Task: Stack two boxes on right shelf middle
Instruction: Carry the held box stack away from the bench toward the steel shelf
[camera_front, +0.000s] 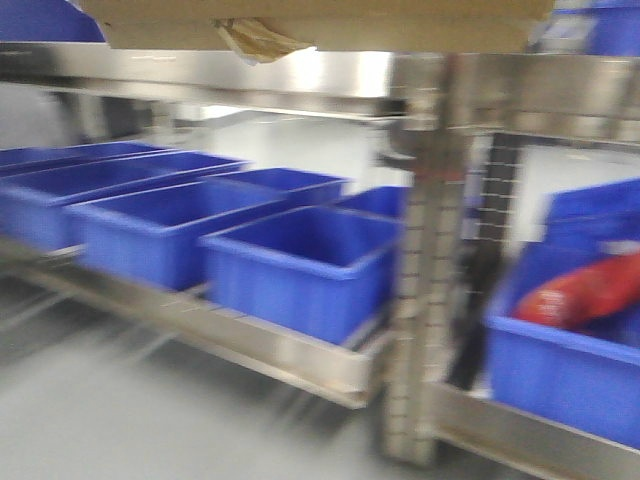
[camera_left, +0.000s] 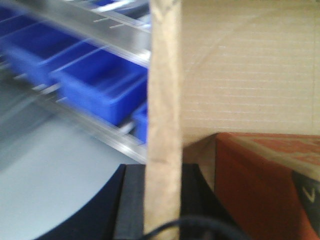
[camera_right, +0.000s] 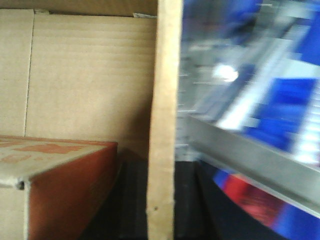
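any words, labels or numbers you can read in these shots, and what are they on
No text can be read in any view.
Orange box: pale print on its top, too blurred to read.
Same box, left wrist view: a dark mark on its side, not legible.
Red packet in the blue bin: any print is blurred out.
Cardboard box: plain, no text shows.

The whole view is motion-blurred. A brown cardboard box (camera_front: 330, 25) spans the top edge, a yellowish tape scrap (camera_front: 258, 40) hanging from its underside just above the shiny steel shelf (camera_front: 200, 75). Below, four blue bins (camera_front: 300, 265) stand in a row on a lower board (camera_front: 280, 350). Right of a perforated upright (camera_front: 425, 300), another blue bin (camera_front: 560, 375) holds a red item (camera_front: 585, 290). The floor (camera_front: 120, 420) is grey.
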